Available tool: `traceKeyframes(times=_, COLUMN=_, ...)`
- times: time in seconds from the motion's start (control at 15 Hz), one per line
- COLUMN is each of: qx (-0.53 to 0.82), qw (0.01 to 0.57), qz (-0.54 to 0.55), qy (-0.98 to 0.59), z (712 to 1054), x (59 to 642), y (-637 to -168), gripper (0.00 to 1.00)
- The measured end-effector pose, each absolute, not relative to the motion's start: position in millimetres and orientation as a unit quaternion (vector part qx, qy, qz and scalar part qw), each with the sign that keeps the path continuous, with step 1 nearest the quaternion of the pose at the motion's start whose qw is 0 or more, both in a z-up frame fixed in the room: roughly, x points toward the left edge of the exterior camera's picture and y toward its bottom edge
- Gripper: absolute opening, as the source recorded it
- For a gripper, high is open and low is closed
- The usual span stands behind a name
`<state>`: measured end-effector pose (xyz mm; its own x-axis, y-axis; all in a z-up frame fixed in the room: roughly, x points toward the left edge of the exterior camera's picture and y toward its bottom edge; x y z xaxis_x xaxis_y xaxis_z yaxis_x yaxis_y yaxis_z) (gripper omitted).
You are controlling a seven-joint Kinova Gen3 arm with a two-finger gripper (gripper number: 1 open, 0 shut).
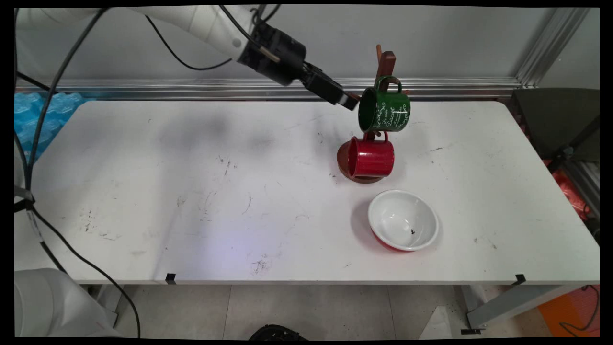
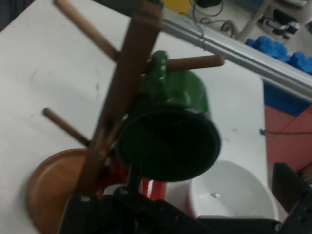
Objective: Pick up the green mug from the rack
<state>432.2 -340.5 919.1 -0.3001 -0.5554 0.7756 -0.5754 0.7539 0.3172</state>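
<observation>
white table (image 1: 191,191), scuffed with dark marks, wall and an aluminium rail behind it. white arm (image 1: 201,21) reaches in from the upper left, black cables hanging off it, and ends in the black gripper (image 1: 348,101), held in the air just left of the green mug's open mouth. in the hand view one finger (image 2: 290,187) stands off at the right edge and the other side's linkage sits at the lower left, so the claw reads as spread wide with nothing between the fingers; whether a fingertip touches the mug rim cannot be told. wooden mug tree (image 1: 384,62) stands right of the table's centre toward the back, round base (image 2: 51,187) on the table, pegs sticking out of the post. white bowl (image 1: 403,220) with a red outside sits on the table just in front of the tree, a small dark speck inside it. green mug (image 1: 384,110) with white lettering hangs by its handle from an upper peg, mouth facing the gripper. red mug (image 1: 371,157) hangs lower on the same tree, just above the base, mouth facing left.
</observation>
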Motion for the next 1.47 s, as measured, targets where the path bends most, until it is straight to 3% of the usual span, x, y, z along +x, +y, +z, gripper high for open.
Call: traceKeyframes(times=1.47, qx=0.364, qw=0.508, qz=0.023, qy=-0.78, z=867, x=373, y=-335, gripper=1.0)
